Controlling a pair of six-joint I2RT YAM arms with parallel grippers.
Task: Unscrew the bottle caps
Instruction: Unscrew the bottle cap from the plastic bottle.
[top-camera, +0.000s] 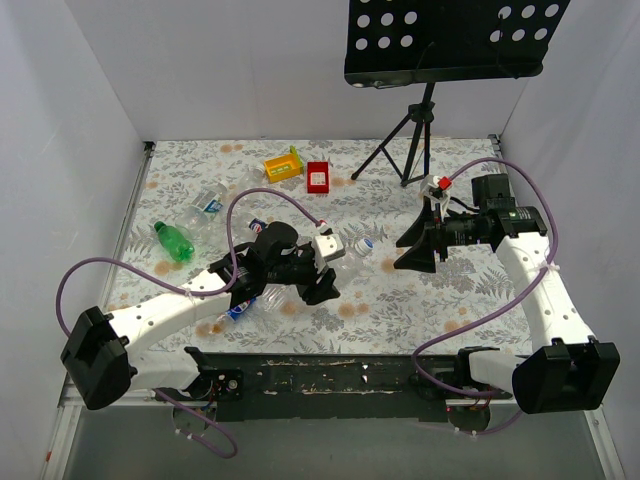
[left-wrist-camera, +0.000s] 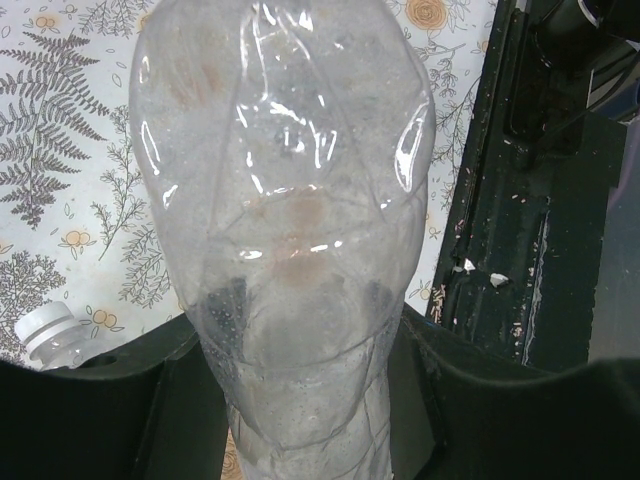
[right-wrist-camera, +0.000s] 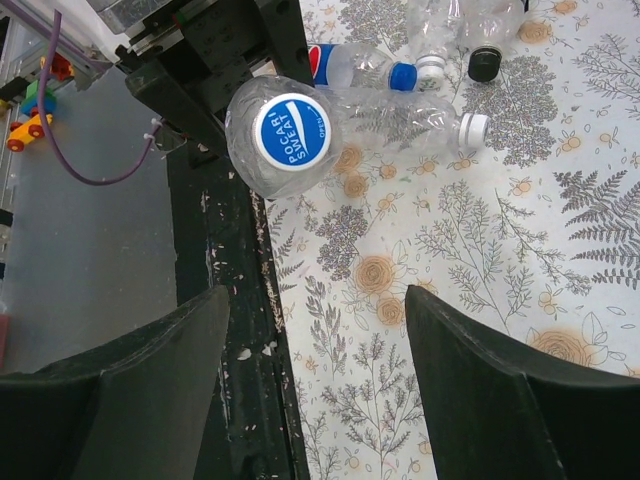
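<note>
The left gripper (left-wrist-camera: 300, 385) pinches a crumpled clear plastic bottle (left-wrist-camera: 285, 200) in its jaws. Its long axis runs toward the right gripper (right-wrist-camera: 315, 315) (jaws spread wide), the round blue screw cap (right-wrist-camera: 291, 131) facing it.

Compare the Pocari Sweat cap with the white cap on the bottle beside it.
The Pocari Sweat cap is blue with white lettering; the white cap shows none. The Pocari Sweat cap faces the right wrist camera on the held bottle in the left gripper; the white cap is side-on, on the lying bottle on the table. Both sit on clear bottles.
</note>
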